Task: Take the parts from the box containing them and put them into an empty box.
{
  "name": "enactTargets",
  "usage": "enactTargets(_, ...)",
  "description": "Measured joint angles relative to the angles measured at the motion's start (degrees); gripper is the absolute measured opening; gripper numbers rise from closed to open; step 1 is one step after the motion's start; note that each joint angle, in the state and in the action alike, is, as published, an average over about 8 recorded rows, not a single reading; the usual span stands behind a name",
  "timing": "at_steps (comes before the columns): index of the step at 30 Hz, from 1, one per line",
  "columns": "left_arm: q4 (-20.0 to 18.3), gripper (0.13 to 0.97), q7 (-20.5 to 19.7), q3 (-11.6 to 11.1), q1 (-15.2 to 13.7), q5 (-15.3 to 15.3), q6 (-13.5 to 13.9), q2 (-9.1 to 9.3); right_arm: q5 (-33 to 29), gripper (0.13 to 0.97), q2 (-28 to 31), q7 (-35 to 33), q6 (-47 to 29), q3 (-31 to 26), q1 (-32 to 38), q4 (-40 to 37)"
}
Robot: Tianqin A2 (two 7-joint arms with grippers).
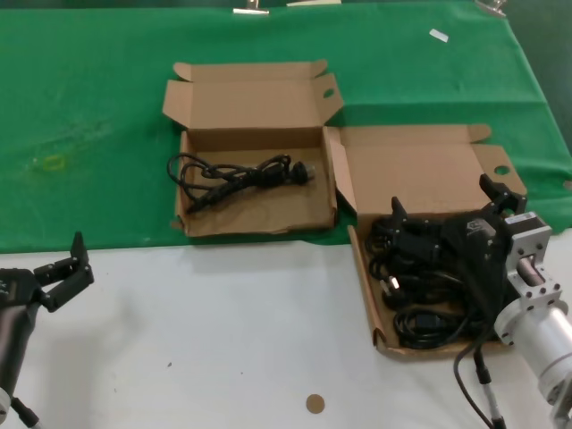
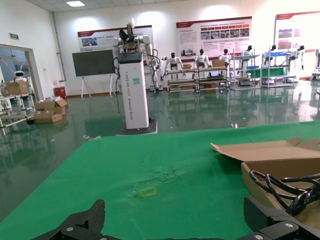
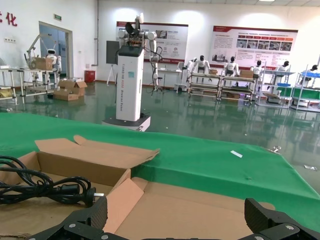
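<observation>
The left tool (image 2: 182,225) is hovering with fingers spread wide over the white part of the counter, facing an open cardboard box (image 2: 270,155) holding a black power cord (image 2: 287,187).

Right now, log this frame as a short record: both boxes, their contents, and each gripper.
source box: right, lid open, several black cord bundles inside
receiving box: left, on green cloth, lid open, one cord inside
right gripper: open, over the source box
left gripper: open, low at the near left, away from both boxes
</observation>
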Motion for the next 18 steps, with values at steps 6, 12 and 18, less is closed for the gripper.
enactTargets(6, 0.0, 0.966, 0.0, 0.0, 0.0, 0.0, 0.0, 0.0, 0.0, 0.966, 0.0, 0.0, 0.0, 0.0, 0.0, 0.0)
enactTargets(12, 0.0, 0.966, 0.0, 0.0, 0.0, 0.0, 0.0, 0.0, 0.0, 0.966, 0.0, 0.0, 0.0, 0.0, 0.0, 0.0)
enactTargets(18, 0.0, 0.966, 0.0, 0.0, 0.0, 0.0, 0.0, 0.0, 0.0, 0.966, 0.0, 0.0, 0.0, 0.0, 0.0, 0.0)
